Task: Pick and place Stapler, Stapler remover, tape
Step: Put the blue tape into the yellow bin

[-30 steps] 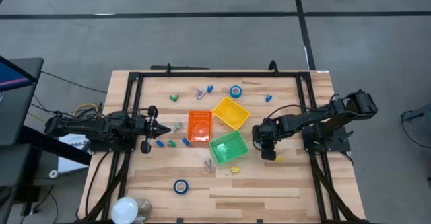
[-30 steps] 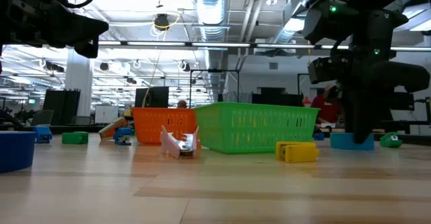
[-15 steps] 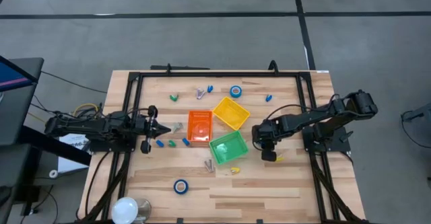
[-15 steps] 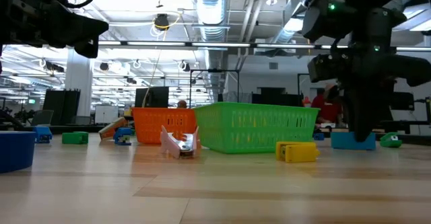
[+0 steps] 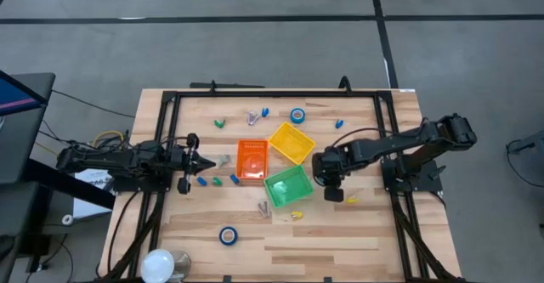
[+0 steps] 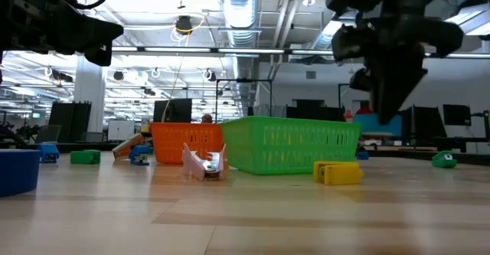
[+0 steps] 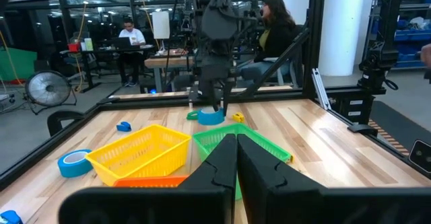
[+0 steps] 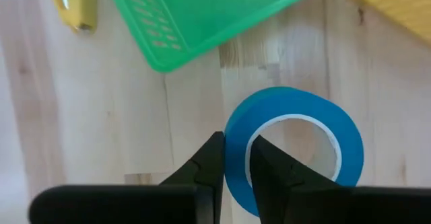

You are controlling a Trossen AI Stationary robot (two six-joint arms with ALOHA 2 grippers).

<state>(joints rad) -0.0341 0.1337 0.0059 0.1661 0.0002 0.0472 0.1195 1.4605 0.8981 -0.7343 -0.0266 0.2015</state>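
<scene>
right gripper [image 8: 235,158] lifts a roll of tape [image 8: 293,147] off the tabletop [image 5: 340,232]

we see its jaws clamped on the roll's wall, holding it in the air just beside the green bin [image 5: 288,186]. two more rolls lie on the wood, one near the far edge [image 5: 297,115], one near the front [image 5: 228,235]. the left gripper [image 5: 194,160] waits by the orange bin [image 5: 252,160], jaws closed on nothing.

You get even, bright light from ceiling strips [image 6: 191,50] overhead, with only faint shadows on the tabletop [image 5: 357,232]. At table height the near boards blur. The wrist views show dark, soft-focused fingers [image 7: 225,170] up close.
</scene>
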